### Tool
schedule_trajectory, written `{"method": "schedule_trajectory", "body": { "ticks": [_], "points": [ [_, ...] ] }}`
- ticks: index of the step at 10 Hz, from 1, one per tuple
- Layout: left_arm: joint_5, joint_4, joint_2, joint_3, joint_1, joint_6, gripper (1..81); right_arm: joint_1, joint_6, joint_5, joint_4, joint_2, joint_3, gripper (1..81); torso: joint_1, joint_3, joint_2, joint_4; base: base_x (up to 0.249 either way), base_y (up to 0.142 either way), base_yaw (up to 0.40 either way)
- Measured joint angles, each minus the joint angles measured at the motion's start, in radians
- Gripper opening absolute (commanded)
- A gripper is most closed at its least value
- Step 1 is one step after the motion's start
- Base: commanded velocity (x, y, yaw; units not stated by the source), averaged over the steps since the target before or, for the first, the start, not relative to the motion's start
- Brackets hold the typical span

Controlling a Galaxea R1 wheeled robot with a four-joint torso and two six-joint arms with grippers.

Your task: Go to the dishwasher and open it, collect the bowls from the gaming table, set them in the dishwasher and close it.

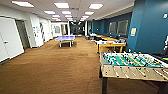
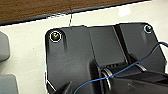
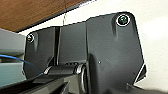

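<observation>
Well, the gaming table, yellow-rimmed, sits mid-right by the blue wall, long axis across the view. One foosball table near right, one ping-pong table far back. Grippers' state: can't tell.

Right wrist cam: brown carpet in one corner, dark edge strip, pale flat surface below.

A foosball table stands near right, the gaming table behind it, a ping-pong table farther left.
</observation>
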Motion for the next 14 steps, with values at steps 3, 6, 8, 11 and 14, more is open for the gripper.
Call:
{"method": "schedule_trajectory", "body": {
  "ticks": [3,6,8,11,14],
  "points": [
    [0.000,0.000,0.000,0.000,0.000,0.000,81.1,-0.001,0.000,0.000,0.000,-0.001,0.000,81.1,0.000,0.000,0.000,0.000,0.116,0.046,0.000],
    [-0.001,0.000,0.003,0.003,0.000,0.000,81.1,0.003,0.000,0.000,0.000,0.000,-0.001,81.1,0.000,0.000,0.000,0.000,0.116,0.083,0.000],
    [-0.001,0.000,0.003,0.002,0.000,0.000,81.1,-0.002,0.000,0.000,0.000,0.002,-0.001,81.1,0.000,0.000,0.000,0.000,0.116,0.067,0.000],
    [-0.001,0.000,0.003,0.002,0.000,0.000,81.1,-0.002,0.000,0.000,0.000,0.002,-0.001,81.1,0.000,0.000,0.000,0.000,0.116,0.063,0.000],
    [-0.001,0.000,0.003,0.002,0.000,0.000,81.1,-0.002,0.000,0.000,0.000,0.002,-0.001,81.1,0.000,0.000,0.000,0.000,0.116,0.063,0.000]
  ]
}}
